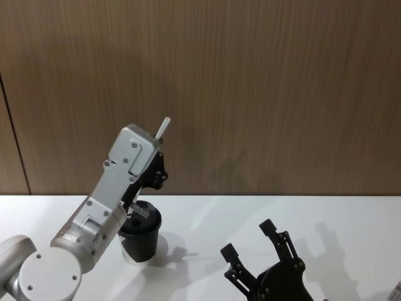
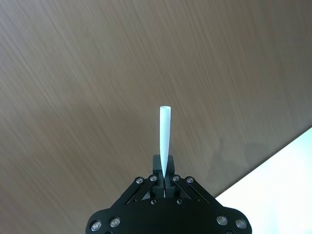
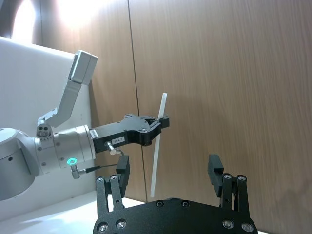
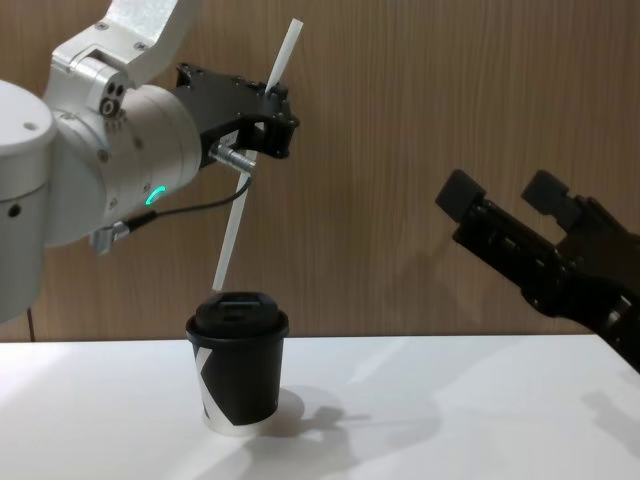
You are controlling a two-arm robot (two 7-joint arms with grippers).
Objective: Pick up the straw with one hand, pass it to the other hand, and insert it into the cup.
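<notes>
Straw (image 4: pixel 233 230) and cup (image 4: pixel 240 370) number one each, and there are two grippers. The left gripper (image 4: pixel 272 125), on the silver arm with the green ring light, a metal plug and a dark cable, is raised above the cup and pinches the straw between its two black fingers, gripping it above its midpoint. The straw is white and straight and leans in the chest view, its upper end higher and further right against the wooden wall (image 4: pixel 420 100). Its lower end hangs just above the left edge of the cup's lid, and whether it touches the lid cannot be told.

The cup stands upright on the white table (image 4: pixel 450 420), black with a black lid, a white mark on its side and a white base, directly below the left gripper.

The right gripper (image 4: pixel 503 190) is well apart to the right, raised off the table, its two blunt blocky fingers spread wide and holding nothing.
</notes>
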